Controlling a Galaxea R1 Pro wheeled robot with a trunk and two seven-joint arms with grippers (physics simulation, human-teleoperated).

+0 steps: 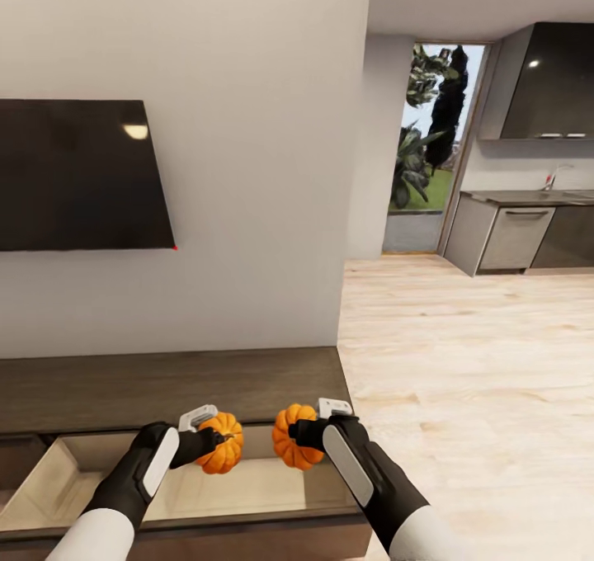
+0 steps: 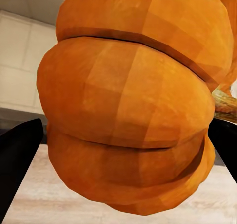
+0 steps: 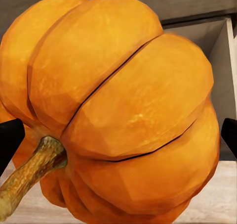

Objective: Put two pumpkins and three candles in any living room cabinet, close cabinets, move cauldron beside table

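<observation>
Each arm holds one bright-orange pumpkin over the open drawer of the dark-brown cabinet [image 1: 165, 384]. My left gripper [image 1: 216, 444] is shut on the left pumpkin [image 1: 223, 449]. My right gripper [image 1: 299, 437] is shut on the right pumpkin [image 1: 290, 444]. The two pumpkins hang about a hand's width apart above the drawer's pale beige inside [image 1: 247, 483]. Up close, the left pumpkin [image 2: 128, 110] sits between the dark fingers [image 2: 17, 155]. The right pumpkin [image 3: 123, 110] shows its brown stem, with fingers [image 3: 10, 137] at both sides. Candles, cauldron and table are out of view.
A black wall TV [image 1: 78, 173] hangs above the cabinet. To the right, light wood plank floor [image 1: 470, 363] runs toward a kitchen with grey cupboards [image 1: 516, 235] and a glass door [image 1: 429, 148].
</observation>
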